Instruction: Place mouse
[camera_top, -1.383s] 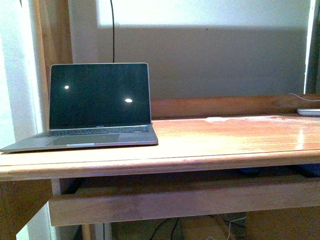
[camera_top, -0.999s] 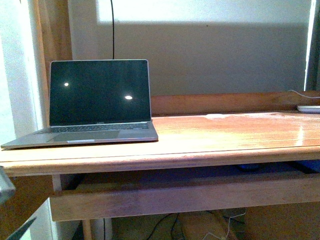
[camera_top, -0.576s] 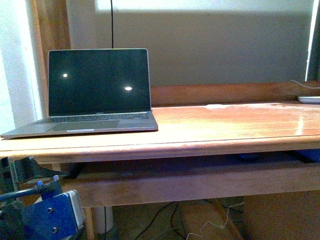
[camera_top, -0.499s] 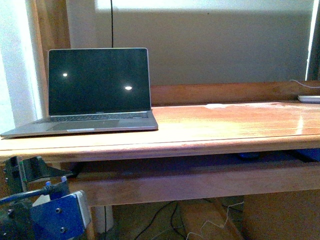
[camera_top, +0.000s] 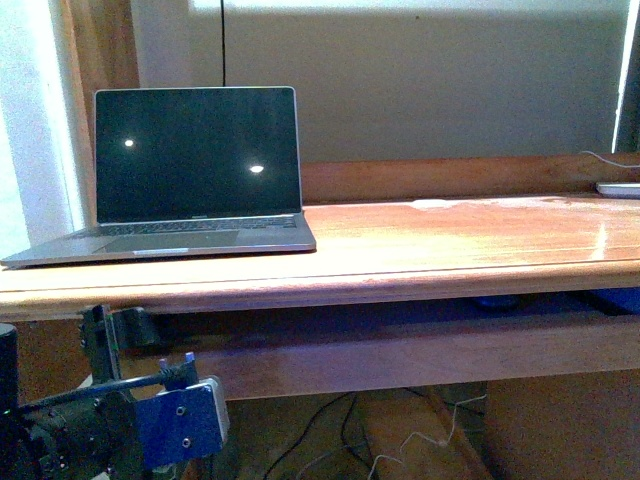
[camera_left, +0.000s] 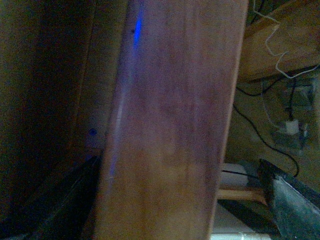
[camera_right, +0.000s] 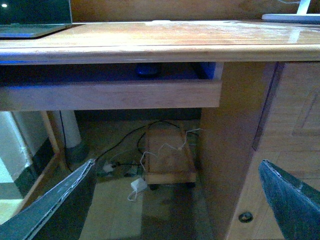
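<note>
Wooden tray edge (camera_right: 110, 95) shields mouse (camera_right: 148, 69), probably; left claw (camera_left: 177, 167) and right claw (camera_right: 177, 165) gape.

Grey laptop (camera_top: 170, 243), black screen (camera_top: 195, 155), reddish-brown wooden desk (camera_top: 450, 250), dark mouse (camera_right: 148, 69)

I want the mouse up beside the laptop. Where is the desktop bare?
Bare wood runs from the laptop to the flat white device at the desktop's right back corner. The laptop fills the left end. The tray underneath, where the mouse seems to lie, is tight.
</note>
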